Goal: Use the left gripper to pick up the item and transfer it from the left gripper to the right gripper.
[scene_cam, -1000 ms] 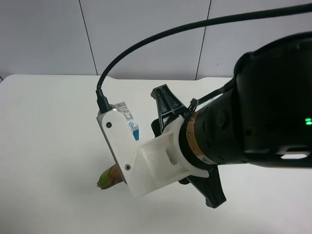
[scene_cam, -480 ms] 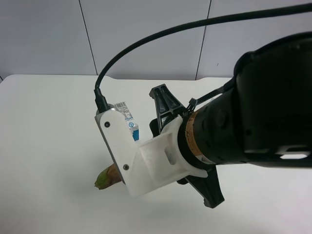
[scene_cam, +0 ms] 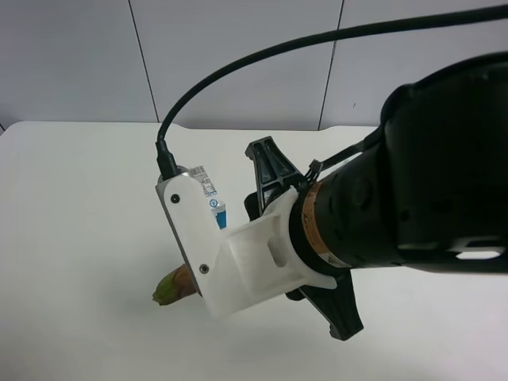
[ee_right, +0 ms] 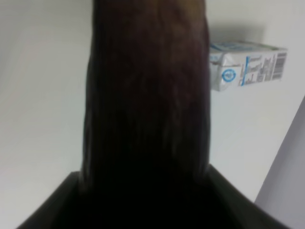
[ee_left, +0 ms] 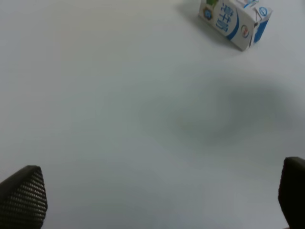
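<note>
Already the small, curved, dark purple eggplant (ee_right: 147, 95) sits in the right tool (scene_cam: 189, 252), clamped between its black fingers. Its yellow-green tip pokes out above the white surface (ee_left: 95, 105). The black left tool (ee_left: 157, 195) stands wide and empty, so the handover looks done. Against a second ago, the eggplant's tip and the right tool have drifted slightly toward the exterior view's left; the white-and-blue carton (ee_left: 236, 21) seems unmoved.
</note>
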Available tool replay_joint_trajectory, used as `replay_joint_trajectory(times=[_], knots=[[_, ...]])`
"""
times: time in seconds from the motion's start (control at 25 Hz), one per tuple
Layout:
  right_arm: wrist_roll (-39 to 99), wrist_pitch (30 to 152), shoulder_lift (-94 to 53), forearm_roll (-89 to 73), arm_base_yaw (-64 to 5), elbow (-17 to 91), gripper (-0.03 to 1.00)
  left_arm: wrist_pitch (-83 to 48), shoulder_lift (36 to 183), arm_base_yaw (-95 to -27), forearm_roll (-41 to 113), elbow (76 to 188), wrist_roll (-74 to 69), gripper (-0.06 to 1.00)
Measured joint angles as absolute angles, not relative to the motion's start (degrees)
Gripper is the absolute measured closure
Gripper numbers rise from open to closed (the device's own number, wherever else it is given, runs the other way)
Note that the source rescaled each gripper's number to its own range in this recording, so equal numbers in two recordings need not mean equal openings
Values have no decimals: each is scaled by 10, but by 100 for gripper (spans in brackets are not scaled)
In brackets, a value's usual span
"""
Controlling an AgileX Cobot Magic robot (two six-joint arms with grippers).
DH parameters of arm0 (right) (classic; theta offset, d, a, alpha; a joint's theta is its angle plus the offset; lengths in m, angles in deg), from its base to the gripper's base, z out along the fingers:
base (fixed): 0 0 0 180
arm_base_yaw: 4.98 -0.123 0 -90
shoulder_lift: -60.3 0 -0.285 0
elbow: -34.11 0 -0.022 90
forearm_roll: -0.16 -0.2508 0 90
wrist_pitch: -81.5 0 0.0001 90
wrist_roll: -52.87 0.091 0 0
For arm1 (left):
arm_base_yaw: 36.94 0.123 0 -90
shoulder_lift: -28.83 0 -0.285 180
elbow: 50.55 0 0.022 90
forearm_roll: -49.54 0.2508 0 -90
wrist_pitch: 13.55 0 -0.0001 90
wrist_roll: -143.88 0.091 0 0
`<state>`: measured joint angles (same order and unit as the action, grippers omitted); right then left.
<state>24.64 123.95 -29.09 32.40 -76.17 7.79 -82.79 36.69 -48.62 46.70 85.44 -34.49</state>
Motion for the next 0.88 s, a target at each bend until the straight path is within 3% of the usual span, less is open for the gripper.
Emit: replay_joint_trajectory(times=[0.56, 0.88], knots=[[373, 1260, -261, 279, -759, 89, 97, -757, 363, -486, 458, 819, -351, -5], [367, 1315, -218, 150, -702, 116, 97, -742, 363, -486, 455, 813, -351, -5]])
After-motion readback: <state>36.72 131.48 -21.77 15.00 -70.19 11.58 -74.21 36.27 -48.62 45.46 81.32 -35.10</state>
